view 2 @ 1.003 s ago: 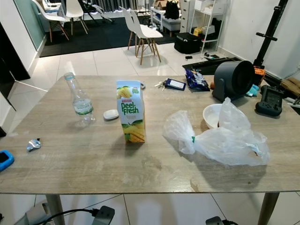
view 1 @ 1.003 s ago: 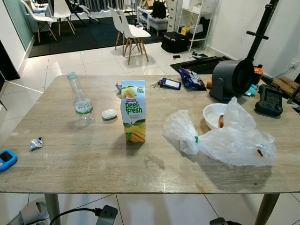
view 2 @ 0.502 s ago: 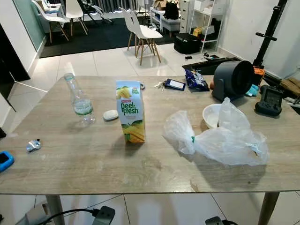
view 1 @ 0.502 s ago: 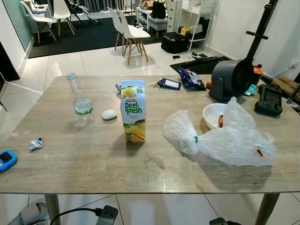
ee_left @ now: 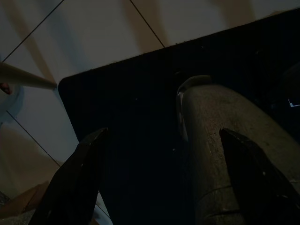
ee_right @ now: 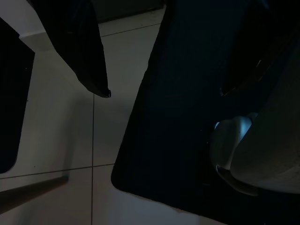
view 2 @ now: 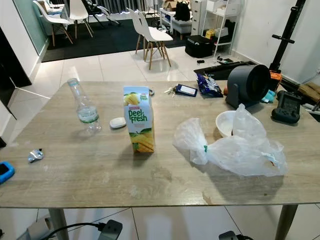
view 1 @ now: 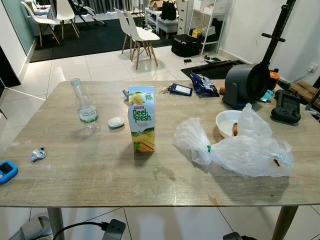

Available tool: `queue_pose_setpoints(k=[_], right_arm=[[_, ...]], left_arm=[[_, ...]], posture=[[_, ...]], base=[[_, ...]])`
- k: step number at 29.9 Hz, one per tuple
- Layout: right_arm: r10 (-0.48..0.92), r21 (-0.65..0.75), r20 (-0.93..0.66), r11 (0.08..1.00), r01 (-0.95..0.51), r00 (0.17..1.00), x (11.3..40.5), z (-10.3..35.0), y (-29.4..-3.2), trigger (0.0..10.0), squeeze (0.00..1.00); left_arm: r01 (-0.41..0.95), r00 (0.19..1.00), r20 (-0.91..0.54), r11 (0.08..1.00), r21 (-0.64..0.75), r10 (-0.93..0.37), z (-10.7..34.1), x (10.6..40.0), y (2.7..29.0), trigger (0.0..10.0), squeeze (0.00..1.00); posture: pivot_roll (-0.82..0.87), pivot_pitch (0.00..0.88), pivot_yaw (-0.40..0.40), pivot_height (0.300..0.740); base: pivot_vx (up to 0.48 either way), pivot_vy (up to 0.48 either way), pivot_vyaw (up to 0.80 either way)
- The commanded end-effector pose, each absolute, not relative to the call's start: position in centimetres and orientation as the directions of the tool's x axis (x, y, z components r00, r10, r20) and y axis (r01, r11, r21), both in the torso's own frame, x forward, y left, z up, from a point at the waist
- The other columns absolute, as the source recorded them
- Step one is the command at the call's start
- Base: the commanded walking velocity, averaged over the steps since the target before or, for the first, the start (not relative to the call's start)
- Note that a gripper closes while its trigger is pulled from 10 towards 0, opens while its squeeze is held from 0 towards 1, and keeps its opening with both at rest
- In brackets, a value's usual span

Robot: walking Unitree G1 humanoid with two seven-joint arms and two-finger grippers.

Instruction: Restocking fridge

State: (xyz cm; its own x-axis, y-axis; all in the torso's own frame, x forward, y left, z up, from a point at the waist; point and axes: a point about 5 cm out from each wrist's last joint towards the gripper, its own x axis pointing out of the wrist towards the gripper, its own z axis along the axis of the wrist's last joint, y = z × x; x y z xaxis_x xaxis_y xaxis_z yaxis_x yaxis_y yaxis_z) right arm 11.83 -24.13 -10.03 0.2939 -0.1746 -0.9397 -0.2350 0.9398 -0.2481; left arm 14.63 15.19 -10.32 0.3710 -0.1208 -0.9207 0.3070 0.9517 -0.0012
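A Peel Fresh juice carton stands upright near the middle of the wooden table. A clear water bottle stands to its left, with a small white case between them. A crumpled clear plastic bag lies to the right, partly over a white bowl. Both arms hang idle below the table. The left gripper is open over a dark mat and tiled floor. The right gripper is open over the same kind of floor.
A dark grey fan, a black device, a snack packet and keys sit at the far right of the table. A blue object and a wrapper lie at the left edge. White chairs stand behind.
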Motion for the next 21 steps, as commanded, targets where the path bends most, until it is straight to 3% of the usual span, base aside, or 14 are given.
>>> queue_pose_setpoints(k=[1, 21], right_arm=[[-0.167, -0.240, -0.942, 0.941, -0.237, 0.291, 11.80, -10.10, -23.90, 10.0, 0.00], [-0.163, -0.235, -0.944, 0.942, -0.238, 0.288, 11.82, -10.09, -23.91, 10.0, 0.00]], left_arm=[[0.309, 0.356, -0.929, 0.951, 0.018, -0.099, -10.43, 14.23, 16.13, 10.0, 0.00], [0.310, 0.353, -0.930, 0.951, 0.016, -0.100, -10.43, 14.25, 16.12, 10.0, 0.00]], posture=[[0.05, 0.000, 0.006, 0.740], [0.05, 0.000, 0.008, 0.740]], base=[[0.000, 0.000, 0.00], [0.000, 0.000, 0.00]])
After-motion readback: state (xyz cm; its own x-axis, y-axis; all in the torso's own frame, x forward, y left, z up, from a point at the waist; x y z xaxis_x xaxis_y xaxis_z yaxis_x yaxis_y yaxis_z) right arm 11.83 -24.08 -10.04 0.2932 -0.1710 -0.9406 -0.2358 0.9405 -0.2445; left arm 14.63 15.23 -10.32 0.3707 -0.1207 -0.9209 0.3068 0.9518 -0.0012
